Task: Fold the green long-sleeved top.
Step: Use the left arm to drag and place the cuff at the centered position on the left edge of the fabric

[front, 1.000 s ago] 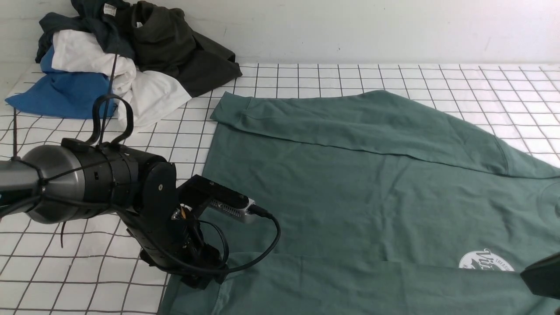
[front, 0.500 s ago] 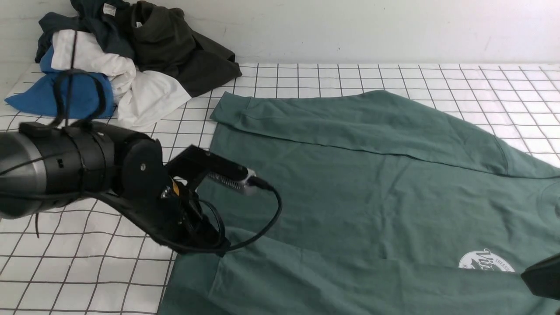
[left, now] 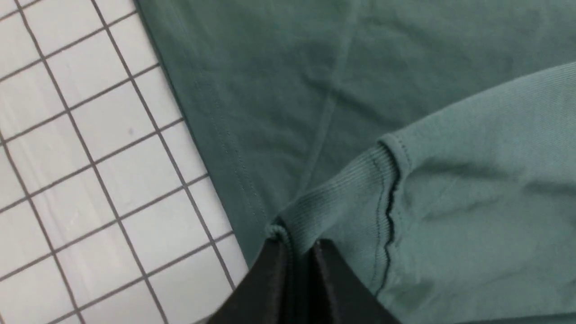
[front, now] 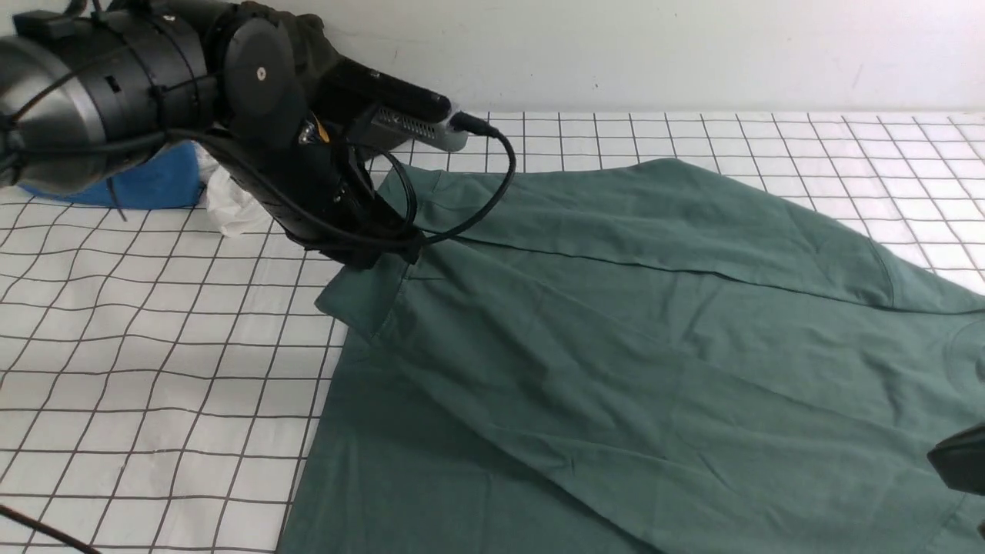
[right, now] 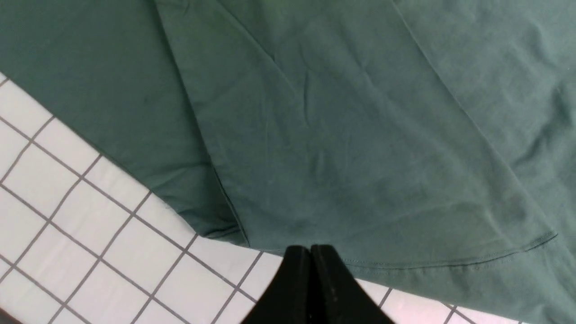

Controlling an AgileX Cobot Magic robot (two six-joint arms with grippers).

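The green long-sleeved top (front: 654, 323) lies spread over the right half of the gridded table. Its near sleeve runs diagonally across the body, and the chest logo is hidden. My left gripper (front: 381, 258) is shut on that sleeve's ribbed cuff (front: 358, 296) and holds it above the top's far-left corner. The left wrist view shows the cuff (left: 342, 202) pinched between the black jaws of the left gripper (left: 297, 243). My right gripper (front: 958, 465) shows only as a dark shape at the right edge. In its wrist view the right gripper (right: 310, 247) is shut over the top's (right: 337, 135) shoulder seam, with no cloth visible between the jaws.
A pile of clothes sits at the back left, partly behind my left arm: a blue cloth (front: 154, 185), a white one (front: 231, 211) and a dark garment (front: 312, 38). A white wall backs the table (front: 154, 346). A thin cable (front: 38, 531) crosses the near-left corner.
My left gripper shut on the near sleeve's cuff, lifted it and carried it toward the far-left corner. The sleeve now drapes diagonally over the body and covers the logo. The right gripper barely moved.
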